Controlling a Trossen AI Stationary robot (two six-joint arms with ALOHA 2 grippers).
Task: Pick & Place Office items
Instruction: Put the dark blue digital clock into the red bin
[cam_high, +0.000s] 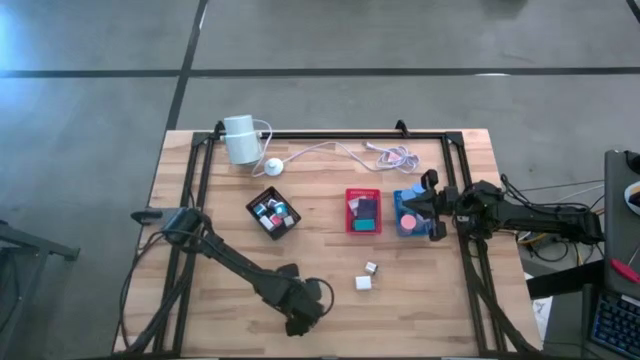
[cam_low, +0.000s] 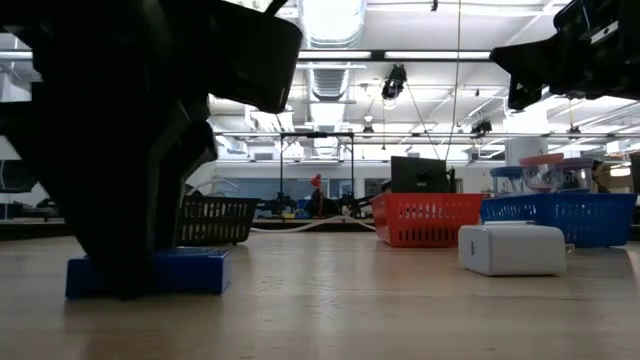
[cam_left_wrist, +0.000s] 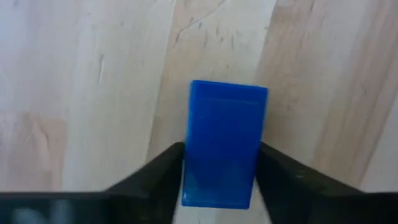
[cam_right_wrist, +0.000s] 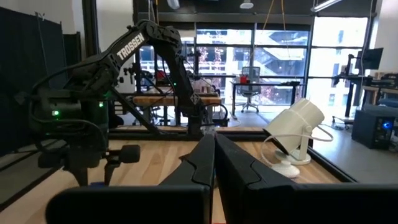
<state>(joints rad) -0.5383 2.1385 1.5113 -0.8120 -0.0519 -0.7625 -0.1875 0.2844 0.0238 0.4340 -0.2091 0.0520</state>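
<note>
Here my left hand (cam_left_wrist: 221, 186) is down at the near edge of the pale wooden bench (cam_high: 420, 310), its 2 dark fingers (cam_left_wrist: 155, 174) set on either side of a flat blue rectangular plastic block (cam_left_wrist: 225, 143). The fingers sit tight against the block's long sides, and the block lies flat on the wood; in the low view its blue edge shows under my hand, resting on the bench.

My right hand (cam_right_wrist: 214, 165) hangs over the far right part of the bench, just beside the blue square tray (cam_high: 408, 214), with its fingers pressed together and nothing between them. That tray holds a round pink piece (cam_high: 409, 220).

Next to it stands the red square tray (cam_high: 363, 211) with dark pieces inside, and further left the black square tray (cam_high: 273, 213) sits turned at an angle, filled with small teal, white and red bits. 2 small white cube-like blocks (cam_high: 366, 276) lie loose on the wood between the trays and the near edge, just beside each other and well apart from my left hand.

At the back of the bench a white cylinder (cam_high: 240, 139) sits tilted on a white stand, with a pale cable (cam_high: 345, 151) trailing across toward the right.
</note>
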